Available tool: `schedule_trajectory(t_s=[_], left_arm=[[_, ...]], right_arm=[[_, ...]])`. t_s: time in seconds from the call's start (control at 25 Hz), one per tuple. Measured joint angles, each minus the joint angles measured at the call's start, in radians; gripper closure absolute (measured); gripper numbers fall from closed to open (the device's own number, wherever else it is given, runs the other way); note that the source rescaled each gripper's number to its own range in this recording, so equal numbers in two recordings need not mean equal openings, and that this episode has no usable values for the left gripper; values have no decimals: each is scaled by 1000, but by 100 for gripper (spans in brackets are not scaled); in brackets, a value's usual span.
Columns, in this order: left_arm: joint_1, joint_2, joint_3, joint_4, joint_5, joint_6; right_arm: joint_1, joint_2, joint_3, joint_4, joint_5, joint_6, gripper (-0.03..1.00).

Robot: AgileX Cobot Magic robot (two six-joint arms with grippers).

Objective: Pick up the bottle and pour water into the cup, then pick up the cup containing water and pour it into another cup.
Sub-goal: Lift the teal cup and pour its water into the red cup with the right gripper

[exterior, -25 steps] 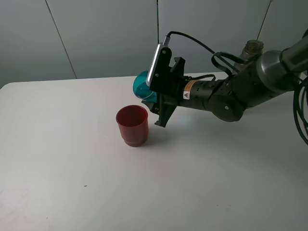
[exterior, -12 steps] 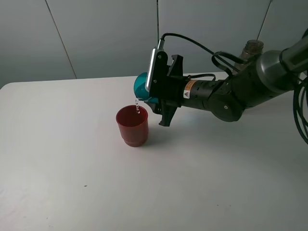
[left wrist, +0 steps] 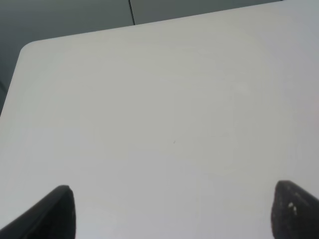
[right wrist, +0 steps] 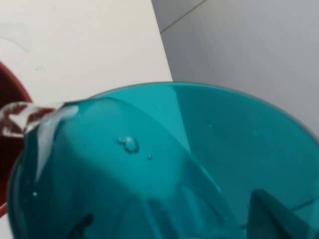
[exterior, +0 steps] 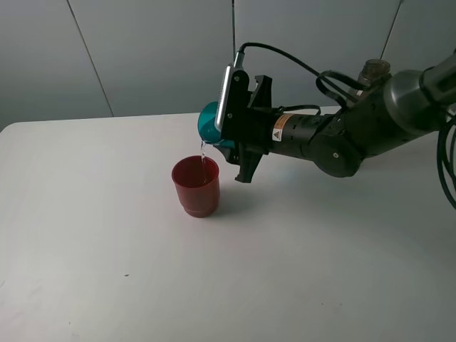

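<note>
My right gripper (exterior: 231, 139) is shut on the teal-blue cup (exterior: 209, 125) and holds it tipped on its side above the red cup (exterior: 196, 185), which stands upright on the white table (exterior: 107, 235). A thin stream of water (exterior: 203, 151) falls from the teal cup's rim into the red cup. The right wrist view is filled by the tilted teal cup (right wrist: 149, 169), with water spilling over its rim and the red cup's edge (right wrist: 7, 149) beside it. The bottle's top (exterior: 375, 71) shows behind the right arm. My left gripper (left wrist: 172, 211) is open over bare table.
The right arm (exterior: 342, 139) and its cables (exterior: 445, 164) stretch across the table's back right. A grey panelled wall (exterior: 142, 50) stands behind the table. The table's far corner (left wrist: 30, 47) shows in the left wrist view.
The right gripper has tipped the teal cup further over the red cup. Water began falling and now runs in a steady thin stream. The red cup has not moved.
</note>
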Motion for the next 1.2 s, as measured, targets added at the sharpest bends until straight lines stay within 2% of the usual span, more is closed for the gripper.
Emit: schedule_trajectory(t_s=[0.2,0.68,1.2], left_arm=[[0,0,0,0,0,0],[0,0,0,0,0,0],[0,0,0,0,0,0]], right_arm=[[0,-8,-17,0,0,-10,94],[0,-8,-27,4,4,-166,94],[0,-8,-49,31,6,-267,94]])
